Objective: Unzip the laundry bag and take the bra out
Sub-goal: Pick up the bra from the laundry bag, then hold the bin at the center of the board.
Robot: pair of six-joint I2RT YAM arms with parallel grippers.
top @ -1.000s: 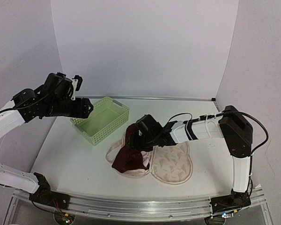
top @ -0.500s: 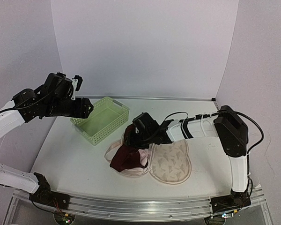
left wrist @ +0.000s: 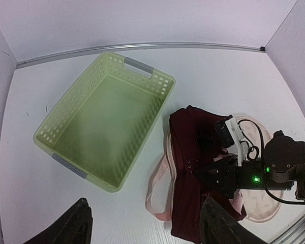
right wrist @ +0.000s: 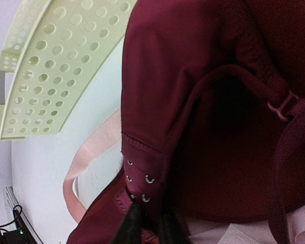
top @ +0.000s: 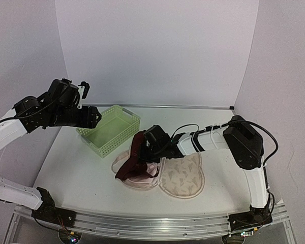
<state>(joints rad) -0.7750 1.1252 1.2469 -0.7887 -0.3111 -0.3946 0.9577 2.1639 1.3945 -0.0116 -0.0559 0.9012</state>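
The laundry bag [top: 183,175] lies open on the table, its cream patterned half facing up and its pale pink edging [top: 120,163] looping out to the left. The dark maroon bra [top: 133,161] is draped across the bag's left half. My right gripper [top: 146,147] is shut on the bra's band, and in the right wrist view its fingertips [right wrist: 152,223] pinch the fabric just below the small metal hooks [right wrist: 145,180]. My left gripper [top: 95,117] hangs open high over the basket, well apart from the bra [left wrist: 188,168]; nothing sits between its fingers [left wrist: 218,223].
A light green lattice basket [top: 110,130] stands empty at the back left, close to the bra's top edge. White table [top: 76,173] stretches left and in front of the bag. Grey walls close in the back and both sides.
My right gripper has closed on the bra's band and drawn left, and the bra has bunched and lifted toward the basket. The bag slid slightly left. The left arm has not moved.
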